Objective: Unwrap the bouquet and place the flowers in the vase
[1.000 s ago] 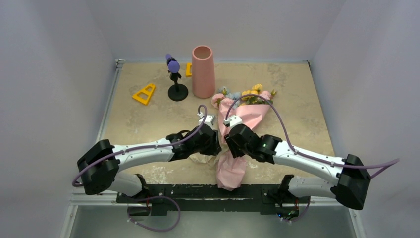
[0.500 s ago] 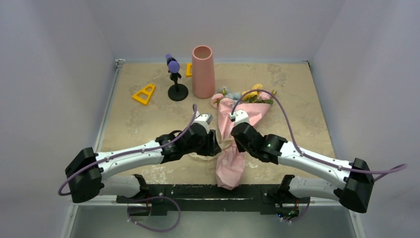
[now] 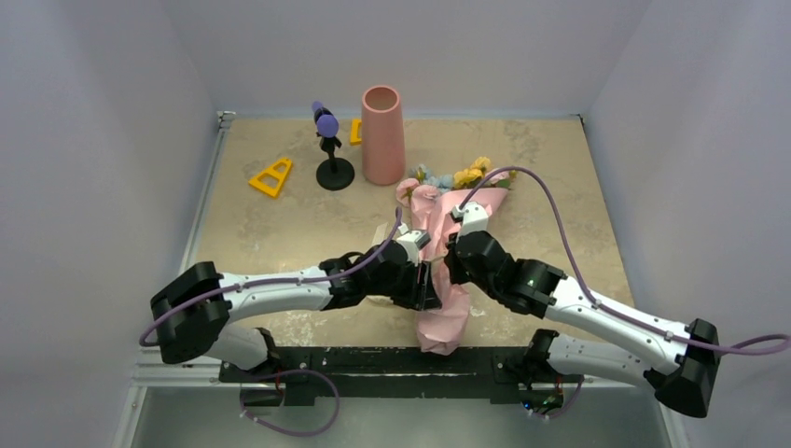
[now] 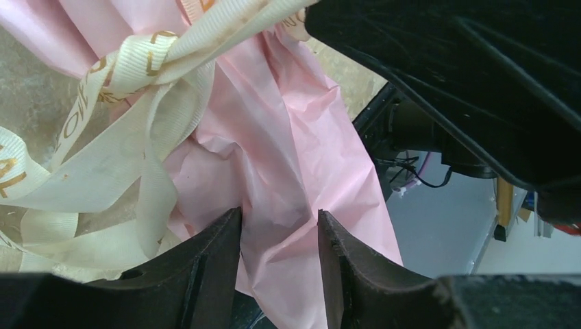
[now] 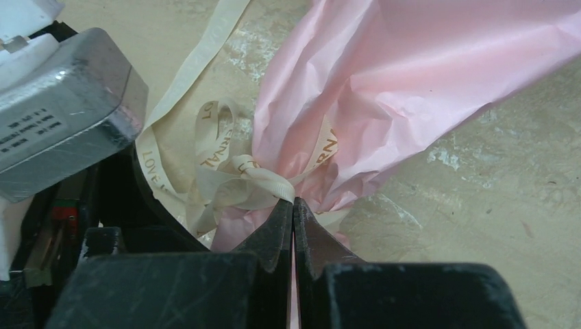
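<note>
Right gripper (image 5: 293,205) has just snapped shut. A second ago it was half spread; now its jaws are pressed together on the cream ribbon (image 5: 233,185) at the knot. That reads as the grab for pulling the bow loose, so the unwrap is only starting.

Left gripper (image 4: 279,219): jaws half spread, straddling the pink wrap below the knot and seemingly pressing on it to hold it down. Same spread as before.

The bouquet (image 3: 436,201) lies on the surface (image 3: 270,233) at frame centre, still wrapped and tied. The flowers (image 3: 469,175) point to the upper right, and the tail of the wrap is at the bottom edge. The vase (image 3: 383,135) stands upright at upper centre, apart from the bouquet, with nothing visible in it.

Versus the earlier frame: the left wrist has moved right and the right one has risen, both crowded over the neck, the left arm reaching further across. The wrap's tail has shifted slightly right.
</note>
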Controlling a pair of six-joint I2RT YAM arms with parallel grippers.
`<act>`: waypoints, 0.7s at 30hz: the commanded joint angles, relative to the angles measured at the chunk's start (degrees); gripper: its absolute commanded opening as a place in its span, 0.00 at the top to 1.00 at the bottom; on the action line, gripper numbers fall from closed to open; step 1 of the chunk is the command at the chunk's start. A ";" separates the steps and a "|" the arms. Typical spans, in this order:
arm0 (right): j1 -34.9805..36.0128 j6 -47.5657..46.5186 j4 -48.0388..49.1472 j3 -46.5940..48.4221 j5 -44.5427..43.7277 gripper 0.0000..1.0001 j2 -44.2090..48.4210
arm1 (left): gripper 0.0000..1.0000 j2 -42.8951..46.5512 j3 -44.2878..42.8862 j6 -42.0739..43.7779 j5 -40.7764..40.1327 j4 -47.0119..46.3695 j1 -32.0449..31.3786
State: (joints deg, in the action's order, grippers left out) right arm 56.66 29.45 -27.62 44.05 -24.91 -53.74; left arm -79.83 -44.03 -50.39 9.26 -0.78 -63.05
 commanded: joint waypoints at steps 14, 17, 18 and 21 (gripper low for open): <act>0.11 6.94 6.17 -6.58 4.42 1.00 15.75 | 0.53 -10.57 4.70 -8.38 -12.05 -0.18 0.03; 0.12 6.53 5.45 -5.48 4.15 1.00 19.09 | 0.53 -10.83 5.27 -8.70 -12.76 -0.10 0.03; 0.11 6.36 4.94 -4.89 3.90 1.00 19.91 | 0.54 -10.68 5.53 -8.82 -12.88 -0.10 0.03; 0.11 5.45 3.06 -2.26 3.26 1.00 21.47 | 0.54 -9.89 6.09 -8.88 -13.41 -0.12 0.03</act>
State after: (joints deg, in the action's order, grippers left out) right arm 56.66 35.11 -25.93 37.19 -21.28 -34.37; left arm -90.00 -39.66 -58.57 -0.89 -2.15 -63.05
